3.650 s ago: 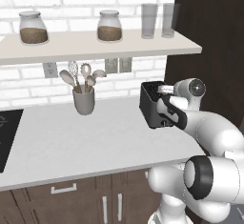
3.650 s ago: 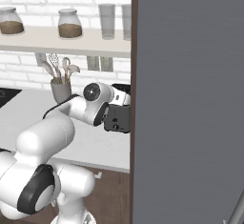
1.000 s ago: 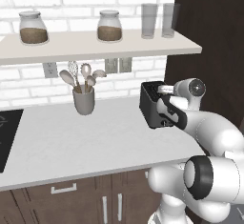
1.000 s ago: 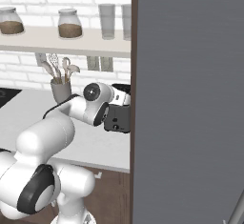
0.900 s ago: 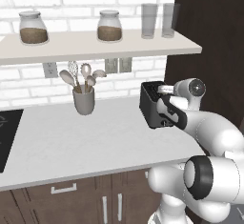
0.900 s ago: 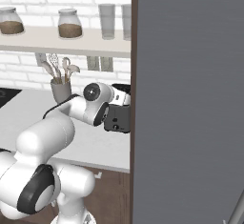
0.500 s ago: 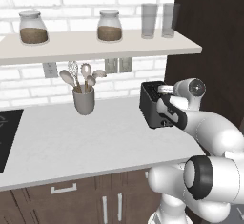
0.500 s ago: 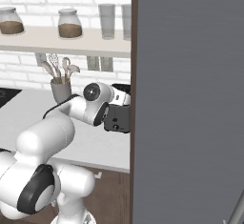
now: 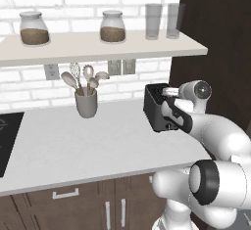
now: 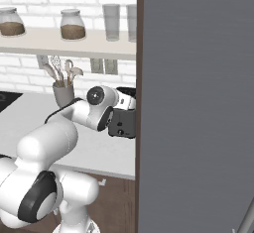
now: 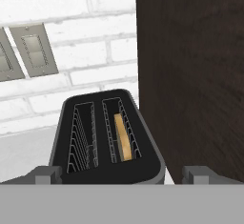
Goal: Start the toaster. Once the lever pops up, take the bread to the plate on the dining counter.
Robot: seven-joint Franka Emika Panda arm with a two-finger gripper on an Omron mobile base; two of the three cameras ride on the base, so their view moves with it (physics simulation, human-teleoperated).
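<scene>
Down in the right-hand slot of the toaster [image 11: 108, 139] sits the bread [image 11: 123, 138], edge-on, its top below the slot's rim. It reads to me as sunk, not popped. The other slot shows bare wire guides.

The toaster stands at the far right end of the pale tabletop [image 9: 73, 146], close against the dark wood panel [image 11: 190, 75]. The lever on its narrow front face I cannot make out; my hand and forearm cover part of that face in both base views.

My gripper [image 11: 121, 174] is at the toaster's near end, jaws spread wide with nothing between them; one tip shows on either side of the black body, which lies in the gap. Whether the tips touch it I cannot tell.

Status, as judgement: toasting appears started or just about to be, since the slice rides low; I cannot confirm the lever's position. Left to do: wait for the pop-up, lift the slice out, carry it to the plate.

Further out: a grey utensil cup [image 9: 86, 103] well to the left, jars [image 9: 34, 28] and glasses [image 9: 153, 21] on the shelf [image 9: 98, 48] above.
</scene>
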